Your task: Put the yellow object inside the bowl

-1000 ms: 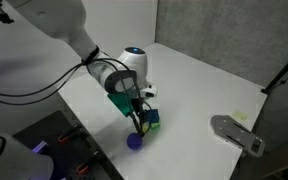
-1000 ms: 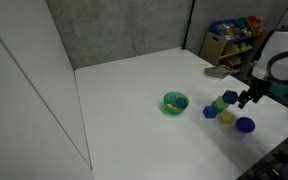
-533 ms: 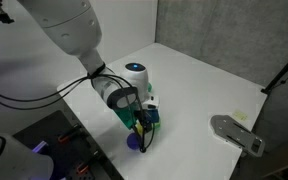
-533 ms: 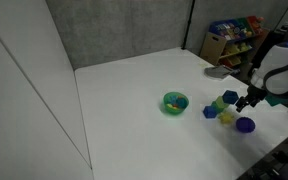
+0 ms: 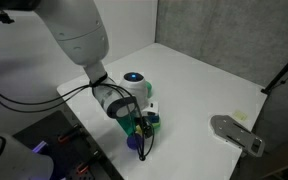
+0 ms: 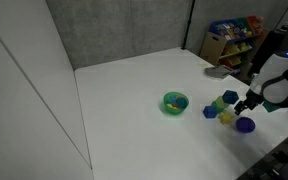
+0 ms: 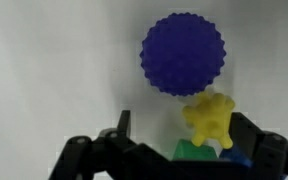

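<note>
In the wrist view the yellow object (image 7: 209, 118), a small knobbly toy piece, lies on the white table just below the purple spiky ball (image 7: 182, 53). It touches a green block (image 7: 191, 150) and a blue block (image 7: 234, 156). My gripper (image 7: 184, 135) is open, its dark fingers (image 7: 122, 126) standing either side of the yellow piece and the green block, with nothing held. In an exterior view the green bowl (image 6: 175, 102) sits left of the blocks (image 6: 226, 116), ball (image 6: 245, 125) and gripper (image 6: 246, 102). In an exterior view the arm partly hides the bowl and the gripper (image 5: 142, 135) hangs over the ball (image 5: 134, 143).
A grey flat device (image 5: 236, 133) lies at the table's corner. A shelf of colourful packets (image 6: 229, 40) stands behind the table. The ball and blocks lie close to the table's front edge (image 6: 259, 155).
The arm has shifted a little toward the table's front edge and lower over the ball and blocks. The objects have not moved.
</note>
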`<state>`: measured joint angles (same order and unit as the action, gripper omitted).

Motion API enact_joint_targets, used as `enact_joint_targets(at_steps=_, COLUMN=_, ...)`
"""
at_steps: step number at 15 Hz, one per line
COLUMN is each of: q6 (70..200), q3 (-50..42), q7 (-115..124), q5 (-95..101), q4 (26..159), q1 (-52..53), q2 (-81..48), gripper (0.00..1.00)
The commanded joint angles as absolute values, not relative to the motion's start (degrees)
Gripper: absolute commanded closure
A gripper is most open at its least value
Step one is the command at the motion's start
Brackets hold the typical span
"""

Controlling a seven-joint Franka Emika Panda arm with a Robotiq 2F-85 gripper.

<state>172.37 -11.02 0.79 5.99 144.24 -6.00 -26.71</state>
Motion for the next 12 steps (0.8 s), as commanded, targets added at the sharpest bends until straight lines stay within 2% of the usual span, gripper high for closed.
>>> enact_joint_targets(at_steps=1, q6=174.4, q3=-8.9, q7=-0.3, q5=4.0, q4=143.4, q1=-7.5, q2=-27.9, gripper=0.00)
enact_joint_targets(at_steps=12, q6=178.4, q3=-1.9, q7=-1.0, q5=0.4, q4=142.0, q1=-12.0, q2=-29.8, gripper=0.00)
